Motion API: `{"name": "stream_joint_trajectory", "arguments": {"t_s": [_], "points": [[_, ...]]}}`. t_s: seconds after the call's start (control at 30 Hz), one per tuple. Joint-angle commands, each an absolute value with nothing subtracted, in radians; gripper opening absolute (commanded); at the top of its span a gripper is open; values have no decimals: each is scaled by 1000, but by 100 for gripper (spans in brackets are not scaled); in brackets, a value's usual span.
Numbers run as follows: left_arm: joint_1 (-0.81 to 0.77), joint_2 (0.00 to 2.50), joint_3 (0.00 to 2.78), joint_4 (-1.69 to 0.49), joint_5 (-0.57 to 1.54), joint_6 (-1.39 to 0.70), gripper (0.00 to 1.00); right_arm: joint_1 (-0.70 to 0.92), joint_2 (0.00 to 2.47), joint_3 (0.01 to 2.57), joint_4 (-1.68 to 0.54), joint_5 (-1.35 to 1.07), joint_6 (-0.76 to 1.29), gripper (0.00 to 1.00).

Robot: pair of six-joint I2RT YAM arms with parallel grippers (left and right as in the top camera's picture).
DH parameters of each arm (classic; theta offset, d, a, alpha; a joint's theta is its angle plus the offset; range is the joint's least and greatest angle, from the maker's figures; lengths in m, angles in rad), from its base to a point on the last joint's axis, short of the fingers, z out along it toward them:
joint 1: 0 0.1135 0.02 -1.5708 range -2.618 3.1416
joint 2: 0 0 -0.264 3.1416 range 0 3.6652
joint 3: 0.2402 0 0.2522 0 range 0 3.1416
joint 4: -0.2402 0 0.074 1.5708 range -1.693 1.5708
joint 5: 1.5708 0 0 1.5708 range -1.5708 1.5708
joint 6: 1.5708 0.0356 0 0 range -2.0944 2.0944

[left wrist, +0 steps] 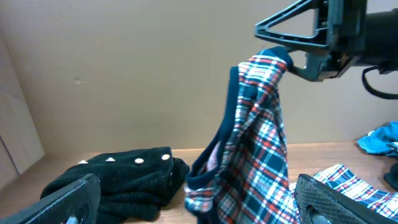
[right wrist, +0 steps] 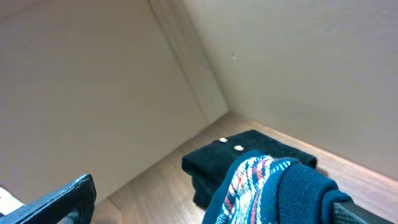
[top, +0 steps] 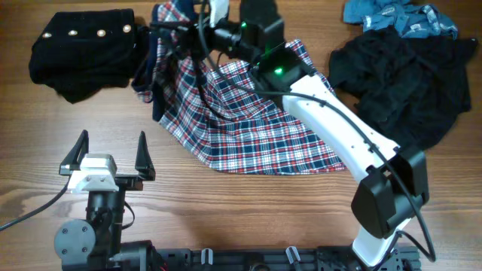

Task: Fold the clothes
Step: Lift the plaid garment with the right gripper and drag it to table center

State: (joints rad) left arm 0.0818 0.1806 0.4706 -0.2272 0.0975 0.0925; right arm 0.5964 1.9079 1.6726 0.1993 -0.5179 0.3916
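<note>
The plaid garment (left wrist: pixel 261 155) hangs off one side of the released right jaws; the left jaws gape, well apart.

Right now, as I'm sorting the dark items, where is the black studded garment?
In the overhead view, the black studded garment lies bundled at the far left of the table, just left of the plaid garment.

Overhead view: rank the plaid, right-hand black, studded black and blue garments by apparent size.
1. plaid garment
2. right-hand black garment
3. studded black garment
4. blue garment, cut off by the frame edge
</note>
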Motion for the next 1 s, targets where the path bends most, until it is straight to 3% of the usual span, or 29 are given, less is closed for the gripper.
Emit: {"name": "stream_joint_trajectory", "arguments": {"t_s": [0.0, 0.47, 0.67, 0.73, 0.83, 0.97], "points": [[90, 185, 491, -223, 106, 104, 100, 581, 1887, 1707, 191, -657, 332, 100], [90, 184, 491, -221, 180, 104, 100, 590, 1887, 1707, -370, -576, 261, 100], [90, 184, 491, -220, 340, 100, 100, 595, 1887, 1711, -431, -612, 208, 100], [90, 184, 491, -220, 381, 100, 100, 611, 1887, 1728, -451, -631, 99, 100], [90, 184, 491, -214, 385, 96, 100, 653, 1887, 1795, -580, -426, -72, 100], [90, 184, 491, -200, 385, 83, 100, 659, 1887, 1839, -616, -259, -75, 100]]}}
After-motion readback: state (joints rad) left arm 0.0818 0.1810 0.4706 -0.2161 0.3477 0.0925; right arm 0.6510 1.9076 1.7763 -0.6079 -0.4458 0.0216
